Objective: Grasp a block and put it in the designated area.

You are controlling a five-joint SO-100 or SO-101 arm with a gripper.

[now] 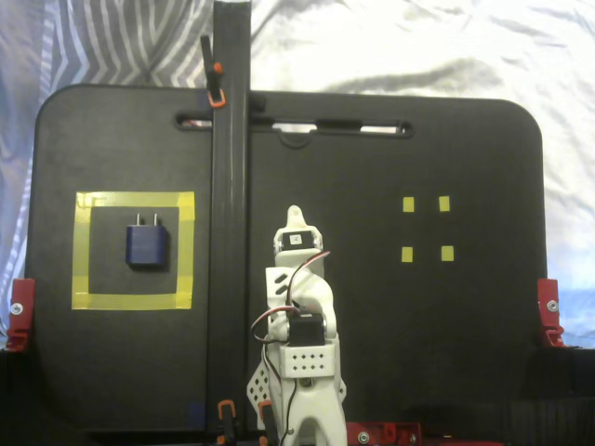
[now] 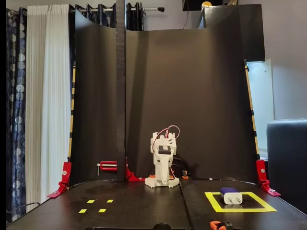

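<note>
Block: small dark navy-blue boxy block (image 1: pixel 146 246) with two short silvery prongs, lying flat on the black board, prongs pointing to the far edge in the top-down fixed view; pale end face toward the camera in the low fixed view (image 2: pixel 232 196).
Place of block: inside the large hollow square of wide yellow tape (image 1: pixel 84 249), clear of the tape on every side, left of the board from above, right in the low fixed view (image 2: pixel 214 203).
Four small yellow tape squares (image 1: pixel 427 229): on the opposite half of the board, well apart from the block, bare.
Arm: white printed arm (image 1: pixel 299 325) folded at the near-middle of the board, well apart from the block.
Gripper (image 1: pixel 294 217): tucked against the arm, holding nothing; open or closed, cannot tell from either view.
Step in hand: judged to be the end of the task, block already in the marked square, arm at rest.
Next move: likely none; at most, staying folded clear of the square.
</note>
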